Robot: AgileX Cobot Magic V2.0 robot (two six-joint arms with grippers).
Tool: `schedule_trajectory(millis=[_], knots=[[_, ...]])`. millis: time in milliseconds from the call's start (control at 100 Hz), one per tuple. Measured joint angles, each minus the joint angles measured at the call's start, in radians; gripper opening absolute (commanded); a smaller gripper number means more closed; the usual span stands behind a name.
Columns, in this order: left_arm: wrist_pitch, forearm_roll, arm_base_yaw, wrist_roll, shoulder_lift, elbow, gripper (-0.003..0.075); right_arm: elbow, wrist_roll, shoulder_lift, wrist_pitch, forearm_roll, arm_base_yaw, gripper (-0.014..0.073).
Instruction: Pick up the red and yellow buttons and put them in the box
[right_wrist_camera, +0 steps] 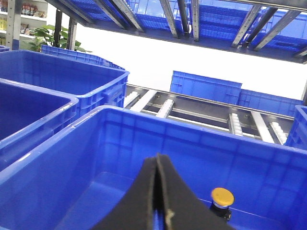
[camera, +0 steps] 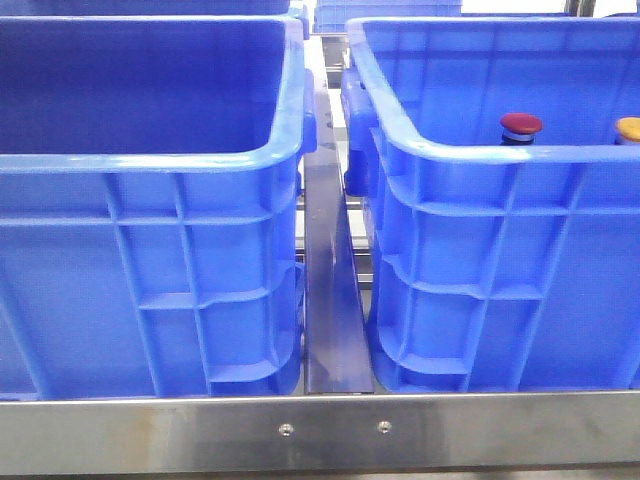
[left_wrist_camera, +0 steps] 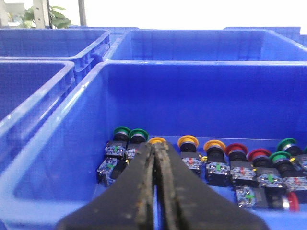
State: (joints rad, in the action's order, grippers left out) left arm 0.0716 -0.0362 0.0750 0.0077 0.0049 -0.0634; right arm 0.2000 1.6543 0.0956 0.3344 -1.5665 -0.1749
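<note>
While the left gripper (left_wrist_camera: 154, 158) hangs clenched on nothing over a crate of mixed buttons (left_wrist_camera: 211, 163) (green, yellow, red caps in rows), the front view shows two blue crates side by side. The right-hand box (camera: 420, 140) holds the red button (camera: 521, 125) and, near it, the yellow button (camera: 628, 128), both upright. The right gripper (right_wrist_camera: 157, 167) is likewise pressed closed, empty, above that box.
</note>
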Motion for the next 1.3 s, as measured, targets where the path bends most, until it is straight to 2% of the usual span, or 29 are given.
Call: schedule_trajectory(millis=[80,400,1300], knots=[[-0.023,0.0,0.0,-0.002,-0.011,0.063,-0.002,0.0,0.0,0.0,0.0,0.0,0.0,-0.0057],[0.015,0.0,0.0,-0.008,-0.011,0.063,-0.002,-0.002,-0.002,-0.002,0.0,-0.001,0.0,-0.0057],[0.017,0.0,0.0,-0.008,-0.011,0.063,-0.002,-0.002,-0.003,-0.002,0.0,-0.002,0.0,-0.0057]])
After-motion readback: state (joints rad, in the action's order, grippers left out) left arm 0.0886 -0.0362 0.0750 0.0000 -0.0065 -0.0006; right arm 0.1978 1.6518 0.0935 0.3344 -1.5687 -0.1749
